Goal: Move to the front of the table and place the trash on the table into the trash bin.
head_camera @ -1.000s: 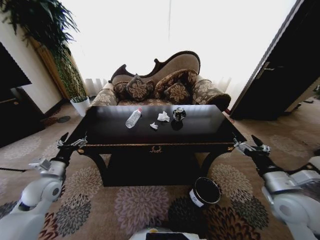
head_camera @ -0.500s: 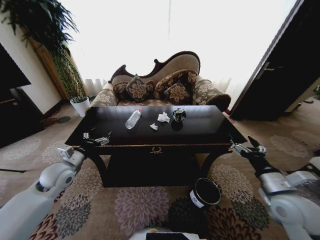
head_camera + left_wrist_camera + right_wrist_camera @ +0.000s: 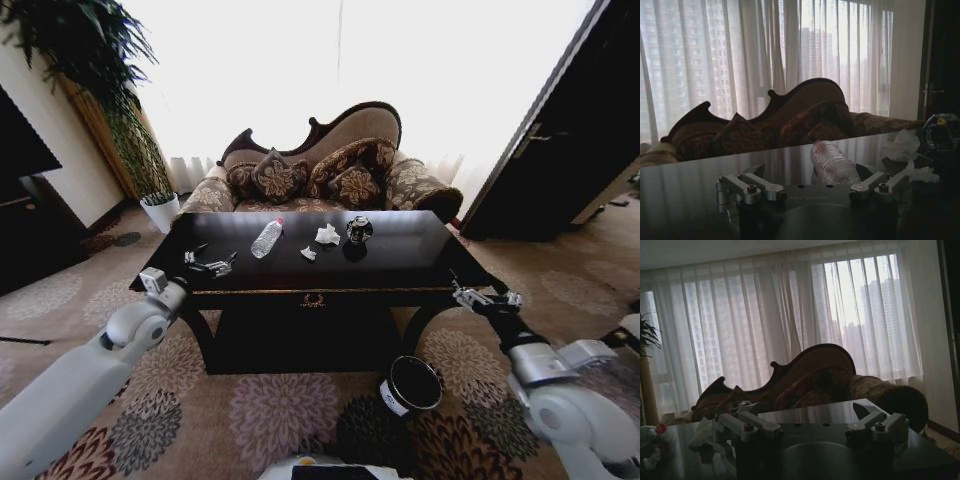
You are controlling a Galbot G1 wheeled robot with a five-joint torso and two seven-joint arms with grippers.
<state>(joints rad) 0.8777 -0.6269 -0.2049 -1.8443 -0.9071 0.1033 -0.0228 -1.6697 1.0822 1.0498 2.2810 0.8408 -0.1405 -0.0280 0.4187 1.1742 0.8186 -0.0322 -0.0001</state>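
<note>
Two hands: both are hanging with their fingers spread apart and nothing between them.
Left hand: it is hovering low over the worktop, just on the plant-pot side of the bottle.
Right hand: it is waiting off the worktop's other front corner, well away from the scraps.
Bottle: a clear plastic one with a red cap is lying on its side, its long axis running from the front rail towards the sofa, cap at the sofa end; in the left wrist view its base is facing the open fingers.
Trash: two crumpled white paper wads, the larger nearer the sofa and the smaller nearer the front rail, are sitting just past the bottle; the dark shiny round piece is lying beyond them.
Trash bin: it is standing on the carpet in front of the worktop, towards the right hand's corner.
Nearer arm: the left, I'd judge; everything is lying ahead of its fingers, bottle first, wads next.
Likely snag: the bottle, being round and end-on, may roll under a careless squeeze.
</note>
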